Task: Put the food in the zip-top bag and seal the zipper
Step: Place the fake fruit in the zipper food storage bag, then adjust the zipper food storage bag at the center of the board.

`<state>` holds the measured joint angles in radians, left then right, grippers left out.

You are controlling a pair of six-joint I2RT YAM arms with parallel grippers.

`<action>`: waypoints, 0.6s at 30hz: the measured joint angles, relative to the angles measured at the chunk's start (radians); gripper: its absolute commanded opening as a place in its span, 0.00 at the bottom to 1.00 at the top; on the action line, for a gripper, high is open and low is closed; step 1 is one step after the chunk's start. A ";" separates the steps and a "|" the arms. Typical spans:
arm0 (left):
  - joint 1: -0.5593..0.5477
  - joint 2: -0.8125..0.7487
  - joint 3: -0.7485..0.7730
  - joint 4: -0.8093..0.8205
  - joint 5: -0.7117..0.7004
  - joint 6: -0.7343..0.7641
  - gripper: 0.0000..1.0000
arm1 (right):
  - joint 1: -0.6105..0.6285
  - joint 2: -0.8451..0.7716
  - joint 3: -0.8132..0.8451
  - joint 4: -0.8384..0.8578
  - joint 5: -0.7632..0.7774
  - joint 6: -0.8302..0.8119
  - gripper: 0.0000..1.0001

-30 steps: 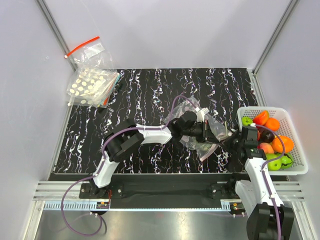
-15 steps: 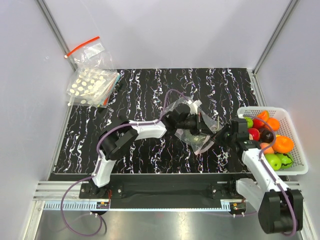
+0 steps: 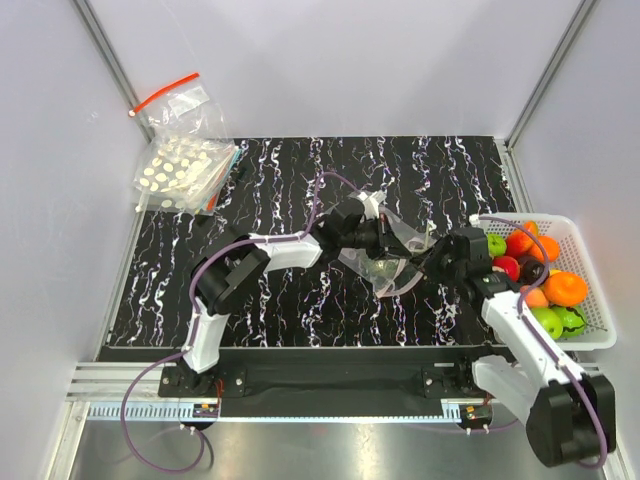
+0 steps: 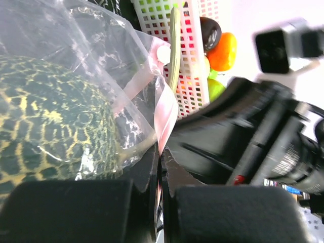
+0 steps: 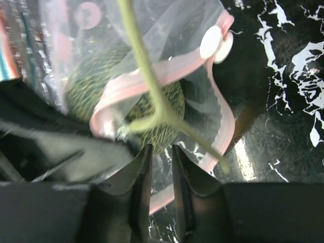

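**Desk:** Where does the bagging stand: food in, strip shut?

**Photographer:** About half done, by my reading. The dark green lump [image 4: 45, 131] sits inside the zip-top bag [image 3: 408, 243], right of centre over the black marbled table [image 3: 280, 180], between the two arms. The smaller orange-red piece I cannot pick out in any view. The zipper [image 5: 177, 67] is not sealed. From the right wrist its two pink halves gape in a loop around the lump, and a thin green stalk [image 5: 136, 50] crosses the mouth.

**Desk:** And the arms?

**Photographer:** The left arm is bent at the elbow, its forearm running rightward to the bag's left side. The right arm reaches forward and leftward beside the white basket [image 3: 540, 216] of fruit, so the two claws face each other across the bag. The left gripper [image 4: 158, 172] is pressed all but closed, with the pink strip pinched between its fingers. The right gripper [image 5: 161, 152] is just opening to a narrow slit on the bag's film beside the strip — how firmly it grips, I cannot tell.

**Desk:** What's left?

**Photographer:** Account for the orange-red piece, then press the strip together end to end — likely awkward with the stalk across the opening.
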<state>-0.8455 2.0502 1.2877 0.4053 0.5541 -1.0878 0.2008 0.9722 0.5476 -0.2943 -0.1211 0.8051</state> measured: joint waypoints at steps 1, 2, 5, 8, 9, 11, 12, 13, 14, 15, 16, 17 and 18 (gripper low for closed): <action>0.002 0.000 0.000 -0.002 0.000 0.001 0.03 | 0.000 -0.026 -0.004 -0.006 0.000 -0.002 0.33; 0.003 0.000 0.002 -0.005 0.000 0.003 0.03 | 0.000 -0.058 -0.010 -0.012 0.000 -0.007 0.33; 0.003 0.000 0.009 -0.015 0.000 0.011 0.03 | 0.000 -0.152 -0.034 -0.052 0.000 -0.018 0.33; 0.005 0.000 0.014 -0.019 0.000 0.018 0.03 | 0.000 -0.212 -0.059 -0.082 -0.001 -0.021 0.33; 0.006 0.000 0.014 -0.019 0.000 0.019 0.03 | 0.000 -0.230 -0.077 -0.087 -0.002 -0.022 0.34; 0.011 0.002 0.015 -0.019 0.000 0.019 0.03 | 0.000 -0.242 -0.103 -0.089 -0.004 -0.021 0.38; 0.015 0.004 0.017 -0.020 0.000 0.020 0.03 | 0.000 -0.244 -0.121 -0.089 -0.005 -0.019 0.40; 0.018 0.007 0.019 -0.020 0.000 0.021 0.03 | 0.000 -0.243 -0.139 -0.085 -0.005 -0.019 0.41; 0.021 0.010 0.022 -0.020 0.000 0.023 0.03 | 0.000 -0.242 -0.158 -0.084 -0.007 -0.017 0.43; 0.024 0.013 0.023 -0.019 0.000 0.023 0.03 | 0.000 -0.240 -0.176 -0.083 -0.010 -0.014 0.44; 0.026 0.014 0.023 -0.020 0.000 0.023 0.03 | 0.000 -0.234 -0.190 -0.079 -0.012 -0.014 0.46; 0.028 0.016 0.023 -0.019 0.001 0.023 0.03 | 0.000 -0.225 -0.199 -0.076 -0.012 -0.012 0.50; 0.030 0.016 0.023 -0.019 0.001 0.023 0.03 | 0.000 -0.211 -0.204 -0.067 -0.012 -0.010 0.57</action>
<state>-0.8158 2.0663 1.3102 0.3859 0.5549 -1.0649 0.2012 0.7612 0.3435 -0.3614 -0.1333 0.7948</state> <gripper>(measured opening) 0.031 0.476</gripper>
